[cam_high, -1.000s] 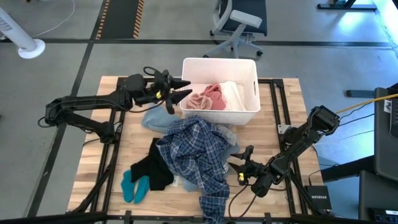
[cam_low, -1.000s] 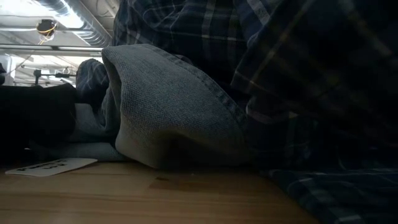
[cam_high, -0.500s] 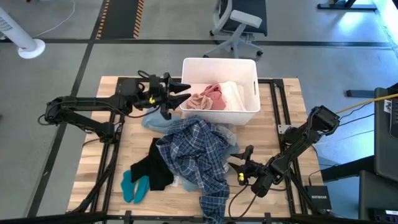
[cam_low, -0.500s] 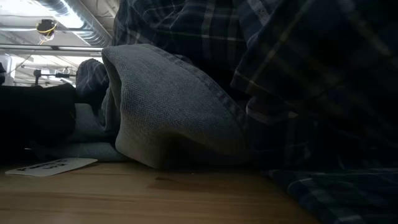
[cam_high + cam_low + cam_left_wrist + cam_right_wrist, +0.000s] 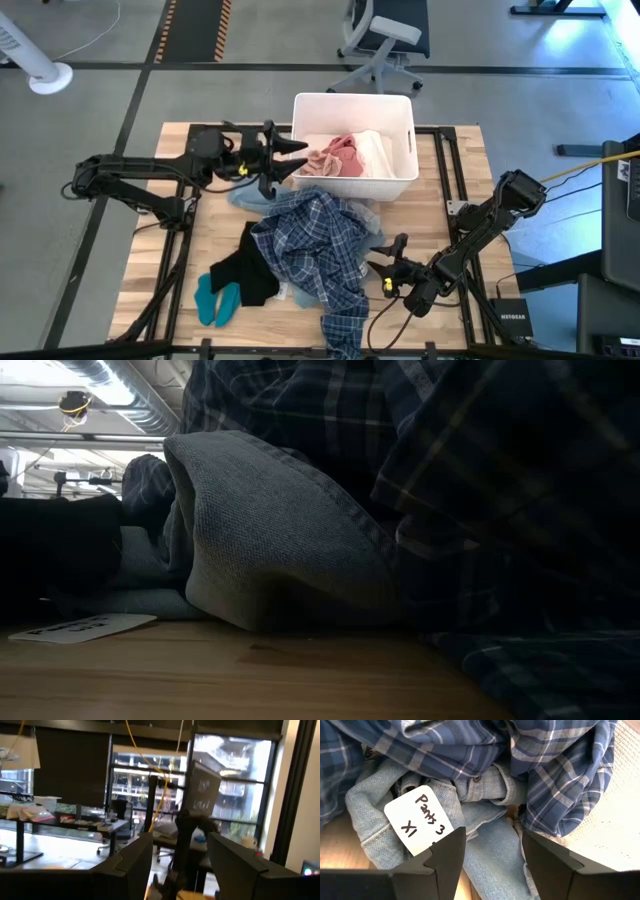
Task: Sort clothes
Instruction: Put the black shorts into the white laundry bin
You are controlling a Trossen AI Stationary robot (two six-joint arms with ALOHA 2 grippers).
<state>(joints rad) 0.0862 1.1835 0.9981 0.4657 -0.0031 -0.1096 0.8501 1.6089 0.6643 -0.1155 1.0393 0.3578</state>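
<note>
The clothes lie heaped on the wooden table (image 5: 455,180). A blue-and-white plaid shirt (image 5: 315,250) lies over light blue-grey pants (image 5: 252,193). A black garment (image 5: 245,272) and a teal one (image 5: 215,300) lie at the near left. Pink (image 5: 335,157) and white (image 5: 375,150) clothes lie in the white bin (image 5: 352,102). My left gripper (image 5: 297,157) is open and empty beside the bin's left wall, above the pants. My right gripper (image 5: 385,262) is open at the plaid shirt's right edge. Its wrist view shows the pants (image 5: 490,845) with a handwritten tag (image 5: 420,820) between its fingers.
In the low view, a grey-blue fold (image 5: 270,530) and the plaid shirt (image 5: 470,480) fill the picture, and a white tag (image 5: 85,627) lies on the tabletop. Bare wood shows at the table's far left (image 5: 185,135) and right (image 5: 450,190). An office chair (image 5: 385,35) stands beyond the far edge.
My left gripper has gone a little toward the table's near edge along the bin's left wall, and has turned about its wrist. It stays open. The clothes and my right arm have kept still.
</note>
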